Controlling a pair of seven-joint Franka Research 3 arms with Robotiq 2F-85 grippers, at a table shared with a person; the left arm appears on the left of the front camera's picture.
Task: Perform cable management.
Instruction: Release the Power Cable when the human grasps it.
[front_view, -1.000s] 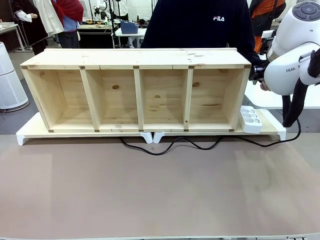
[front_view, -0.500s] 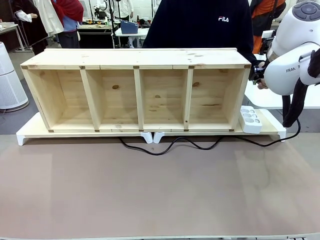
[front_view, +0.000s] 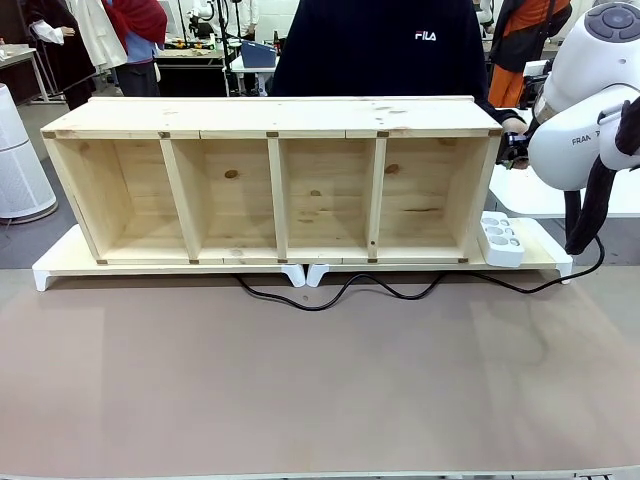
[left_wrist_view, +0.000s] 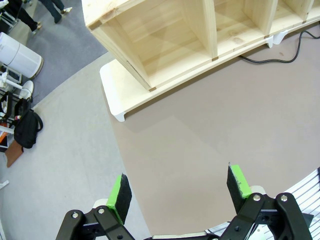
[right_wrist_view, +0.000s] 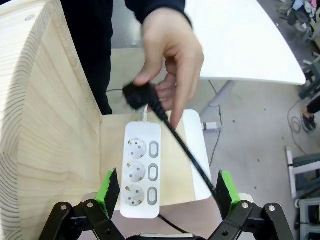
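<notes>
The thin black cable (front_view: 345, 290) snakes along the mat in front of the wooden shelf (front_view: 270, 180) and runs right to the white power strip (front_view: 500, 238) on the riser's right end. In the right wrist view a person's hand (right_wrist_view: 170, 55) holds the cable's black plug (right_wrist_view: 136, 95) above the power strip (right_wrist_view: 141, 170), and the cord (right_wrist_view: 185, 150) trails down toward my right finger. My right gripper (right_wrist_view: 167, 186) is open, hovering over the strip, holding nothing. My left gripper (left_wrist_view: 180, 187) is open above the mat, far from the cable (left_wrist_view: 280, 57).
The four-compartment shelf stands on a pale wooden riser (front_view: 55, 268) at the back of the brown mat (front_view: 320, 390). The person stands behind the shelf. A white table (right_wrist_view: 250, 45) lies beyond the shelf's right end, and a white air purifier (front_view: 15, 160) stands at far left.
The person's hand at the shelf's right end has risen and moved slightly toward the shelf. Both arms and the cable on the mat have stayed put.
</notes>
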